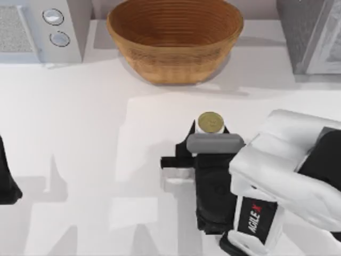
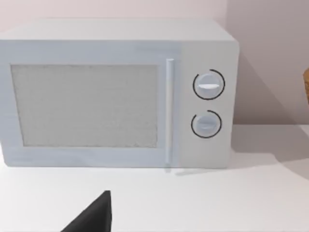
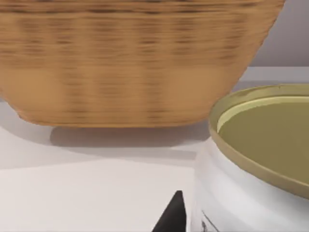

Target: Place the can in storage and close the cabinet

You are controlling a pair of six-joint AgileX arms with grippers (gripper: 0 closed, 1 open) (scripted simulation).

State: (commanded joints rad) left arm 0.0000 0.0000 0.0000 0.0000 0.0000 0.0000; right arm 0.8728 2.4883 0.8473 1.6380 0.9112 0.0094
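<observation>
Here, the white table (image 1: 80,160) holds a microwave (image 1: 37,26) at the back left and a big woven bowl (image 1: 175,37) at the back middle. The small can (image 1: 210,122) stands upright near the middle, white with a gold top. The right gripper (image 1: 209,133) sits around it, fingers touching its sides. The left arm (image 1: 8,184) waits at the left edge.

You see the can (image 3: 256,159) very close, upright, its olive-gold top facing up. Behind it stands the woven bowl (image 3: 130,63) on the white table (image 3: 87,193). A dark tip (image 3: 173,215), probably a finger, is beside the can.
</observation>
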